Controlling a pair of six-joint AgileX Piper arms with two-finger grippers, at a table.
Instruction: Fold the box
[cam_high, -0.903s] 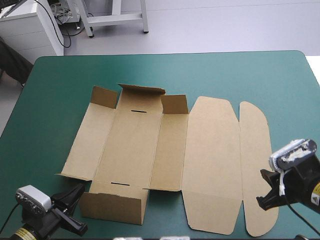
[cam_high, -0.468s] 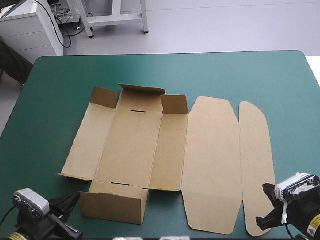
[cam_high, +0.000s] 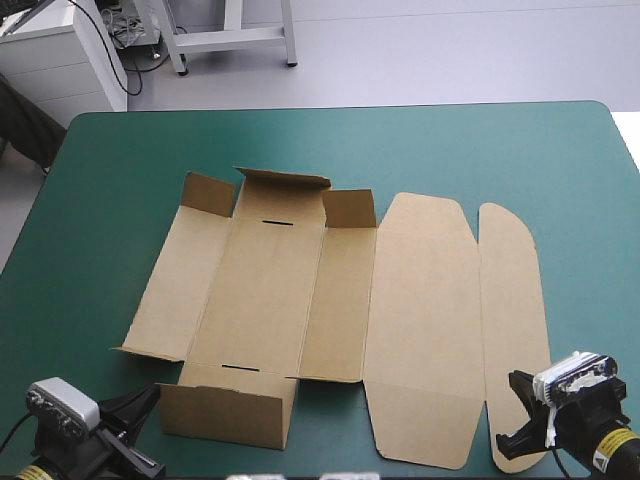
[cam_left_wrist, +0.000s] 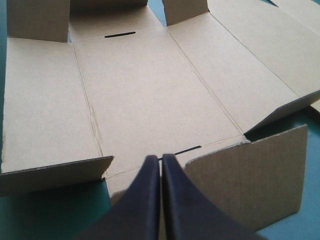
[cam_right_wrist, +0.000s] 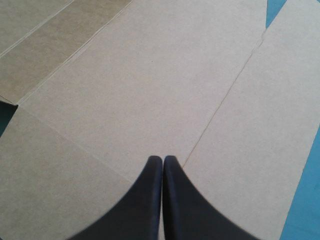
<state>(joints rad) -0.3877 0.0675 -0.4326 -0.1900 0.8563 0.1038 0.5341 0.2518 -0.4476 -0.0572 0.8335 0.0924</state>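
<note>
The brown box (cam_high: 300, 290) lies as a cut sheet on the teal-green cover. Its far flaps and its near wall (cam_high: 228, 405) are raised, while the lid panel (cam_high: 425, 320) and rounded end flap (cam_high: 512, 300) lie flat. My left gripper (cam_high: 148, 398) is shut at the near left corner, just outside the raised near wall. In the left wrist view the gripper (cam_left_wrist: 161, 161) points over that wall (cam_left_wrist: 250, 175) at the base panel (cam_left_wrist: 150, 95). My right gripper (cam_high: 515, 432) is shut over the near end of the rounded flap. The right wrist view shows this gripper (cam_right_wrist: 162, 161) above the flat lid (cam_right_wrist: 125, 90).
Bare teal-green cover (cam_high: 400, 150) lies beyond the box toward the far edge and along the table's left side (cam_high: 80, 250). White furniture and a metal frame stand past the far edge.
My right gripper has dropped back toward the near edge and shifted slightly left onto the flap's end. My left gripper drew back a little toward the near edge earlier. The box has not moved.
</note>
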